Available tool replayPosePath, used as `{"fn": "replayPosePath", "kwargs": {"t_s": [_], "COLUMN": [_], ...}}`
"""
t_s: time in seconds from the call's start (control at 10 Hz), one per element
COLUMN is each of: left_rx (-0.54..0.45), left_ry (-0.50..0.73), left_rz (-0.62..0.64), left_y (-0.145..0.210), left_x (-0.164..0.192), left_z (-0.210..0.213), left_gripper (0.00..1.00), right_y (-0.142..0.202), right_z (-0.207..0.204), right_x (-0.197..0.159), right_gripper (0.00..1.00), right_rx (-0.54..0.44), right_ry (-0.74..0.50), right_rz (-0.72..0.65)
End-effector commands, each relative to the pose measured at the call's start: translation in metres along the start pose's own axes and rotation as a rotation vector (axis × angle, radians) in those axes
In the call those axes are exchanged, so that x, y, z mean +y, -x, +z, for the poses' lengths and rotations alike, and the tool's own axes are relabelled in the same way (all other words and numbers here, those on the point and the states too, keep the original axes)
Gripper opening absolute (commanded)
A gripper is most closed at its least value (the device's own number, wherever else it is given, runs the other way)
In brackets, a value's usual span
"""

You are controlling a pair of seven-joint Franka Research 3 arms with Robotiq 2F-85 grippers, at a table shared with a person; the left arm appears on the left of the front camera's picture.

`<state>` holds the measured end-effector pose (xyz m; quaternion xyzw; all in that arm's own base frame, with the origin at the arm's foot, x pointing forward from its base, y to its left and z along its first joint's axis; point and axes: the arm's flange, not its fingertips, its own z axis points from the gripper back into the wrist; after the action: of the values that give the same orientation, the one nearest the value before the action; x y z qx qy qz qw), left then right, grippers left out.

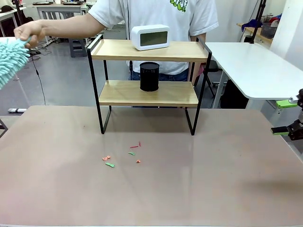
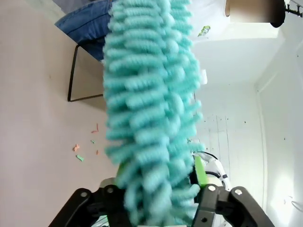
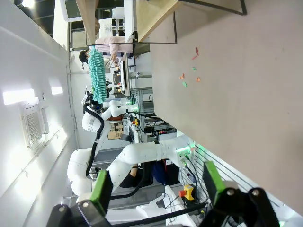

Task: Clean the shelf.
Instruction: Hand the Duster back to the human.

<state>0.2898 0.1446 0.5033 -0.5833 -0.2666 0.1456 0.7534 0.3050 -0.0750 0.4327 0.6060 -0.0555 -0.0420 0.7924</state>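
The shelf (image 1: 147, 92) stands mid-table, two light boards in a black frame; its legs also show in the left wrist view (image 2: 72, 71) and its boards in the right wrist view (image 3: 158, 19). A white clock (image 1: 150, 37) sits on the top board and a black cup (image 1: 149, 76) on the lower one. A fluffy teal duster (image 2: 149, 104) rises between the fingers of my left gripper (image 2: 158, 191), which is part open around it. The duster's head (image 1: 10, 59) is at the left edge, where a person's hand (image 1: 29, 32) touches its top end. My right gripper (image 1: 284, 117) hangs open at the right edge, holding nothing (image 3: 158, 189).
Small red and green paper scraps (image 1: 123, 155) lie on the tabletop in front of the shelf. The person stands behind the shelf. A white side table (image 1: 255, 66) is at the back right. The brown tabletop (image 1: 213, 179) is bare around the scraps.
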Motion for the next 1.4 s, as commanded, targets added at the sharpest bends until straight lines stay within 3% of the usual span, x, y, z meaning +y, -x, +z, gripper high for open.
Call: {"fn": "replayPosePath", "kwargs": {"t_s": [0.0, 0.4, 0.5, 0.6, 0.7, 0.8, 1.3], "left_rx": [0.099, 0.187, 0.122, 0.16, 0.158, 0.198, 0.198], "left_ry": [0.007, -0.006, -0.034, 0.007, -0.001, -0.031, -0.031], "left_rz": [0.042, 0.061, -0.091, -0.009, -0.007, 0.007, 0.007], "left_y": [0.023, 0.083, 0.094, 0.098, 0.102, -0.001, -0.001], "left_x": [0.014, 0.073, 0.083, 0.078, 0.075, 0.069, 0.069], "left_z": [-0.017, -0.096, -0.105, -0.103, -0.101, -0.099, -0.099], "left_gripper": [1.0, 1.0, 1.0, 1.0, 1.0, 1.0, 1.0], "right_y": [0.003, 0.003, 0.003, 0.003, 0.003, 0.003, 0.003], "right_z": [0.002, 0.002, 0.002, 0.002, 0.002, 0.002, 0.002], "right_x": [-0.002, -0.002, -0.002, -0.002, -0.002, -0.002, -0.002], "right_gripper": [1.0, 1.0, 1.0, 1.0, 1.0, 1.0, 1.0], "right_rx": [0.006, 0.006, 0.006, 0.006, 0.006, 0.006, 0.006], "right_ry": [0.007, 0.007, 0.007, 0.007, 0.007, 0.007, 0.007], "right_rz": [0.02, 0.02, 0.02, 0.02, 0.02, 0.02, 0.02]}}
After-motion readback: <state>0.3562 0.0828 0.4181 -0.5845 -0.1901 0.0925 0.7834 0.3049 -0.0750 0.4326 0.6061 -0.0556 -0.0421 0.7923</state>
